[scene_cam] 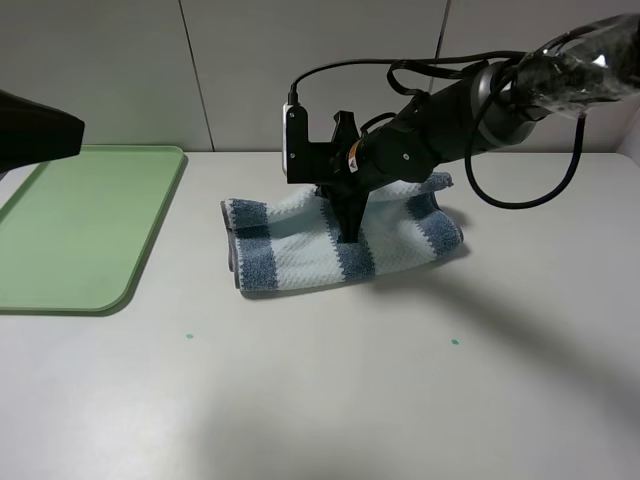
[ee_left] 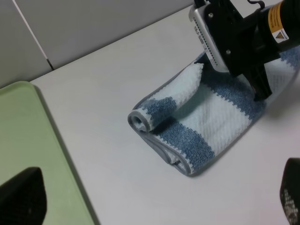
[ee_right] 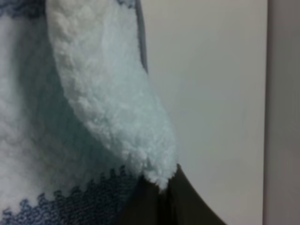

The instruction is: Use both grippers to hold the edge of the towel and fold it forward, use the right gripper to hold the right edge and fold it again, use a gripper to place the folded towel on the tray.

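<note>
At the middle of the pale surface (scene_cam: 420,380) lies the towel (scene_cam: 300,255), folded into a thick strip whose blue-grey and white stripes run from near to far. Its far edge is rolled over on itself. The thin grey hem (ee_left: 161,149) shows along the left end and the near side. The right hand (scene_cam: 352,228) reaches in from the far right and points down onto the middle of the towel. Its fingers are closed, and the wrist view shows a white flap of the towel caught at their tips, lifted off the layers below. The left hand (ee_left: 154,201) hangs at the far left, over the tray (scene_cam: 80,250), with its fingers spread wide and gripping nothing. The tray sits left of the towel, apart from it.
</note>
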Tool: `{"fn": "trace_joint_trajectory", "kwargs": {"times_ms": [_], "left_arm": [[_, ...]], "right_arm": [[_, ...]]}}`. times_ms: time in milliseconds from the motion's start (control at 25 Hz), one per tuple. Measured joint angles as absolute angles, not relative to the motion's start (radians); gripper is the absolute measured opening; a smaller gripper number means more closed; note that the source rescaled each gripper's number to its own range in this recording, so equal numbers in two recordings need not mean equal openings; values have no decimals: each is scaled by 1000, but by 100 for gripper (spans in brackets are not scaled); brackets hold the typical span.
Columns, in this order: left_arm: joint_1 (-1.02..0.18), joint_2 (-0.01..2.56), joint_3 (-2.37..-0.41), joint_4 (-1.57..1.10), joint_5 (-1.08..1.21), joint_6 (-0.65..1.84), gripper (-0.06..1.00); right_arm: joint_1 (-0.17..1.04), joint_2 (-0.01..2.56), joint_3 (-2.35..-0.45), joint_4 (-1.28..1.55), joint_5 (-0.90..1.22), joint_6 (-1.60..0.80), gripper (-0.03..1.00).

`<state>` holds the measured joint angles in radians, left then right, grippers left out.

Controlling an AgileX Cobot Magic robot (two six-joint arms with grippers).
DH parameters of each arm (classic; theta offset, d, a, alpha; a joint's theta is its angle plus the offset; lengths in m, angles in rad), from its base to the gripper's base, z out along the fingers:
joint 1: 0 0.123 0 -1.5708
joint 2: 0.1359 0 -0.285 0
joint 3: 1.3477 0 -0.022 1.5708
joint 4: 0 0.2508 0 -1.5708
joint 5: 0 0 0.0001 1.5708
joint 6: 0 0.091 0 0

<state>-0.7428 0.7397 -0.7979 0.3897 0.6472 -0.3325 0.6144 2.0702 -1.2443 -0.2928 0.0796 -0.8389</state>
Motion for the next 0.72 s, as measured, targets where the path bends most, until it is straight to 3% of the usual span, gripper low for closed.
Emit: {"fn": "trace_joint_trajectory", "kwargs": {"times_ms": [520, 600, 720], "left_arm": [[-743, 740, -798, 390, 647, -332, 100], [-743, 740, -798, 390, 647, -332, 100], [-743, 740, -798, 390, 647, -332, 100]], "right_arm": [[592, 2073, -1244, -296, 0, -841, 3], [591, 2074, -1244, -296, -17, -841, 10], [591, 2074, -1244, -296, -34, -841, 34]]}}
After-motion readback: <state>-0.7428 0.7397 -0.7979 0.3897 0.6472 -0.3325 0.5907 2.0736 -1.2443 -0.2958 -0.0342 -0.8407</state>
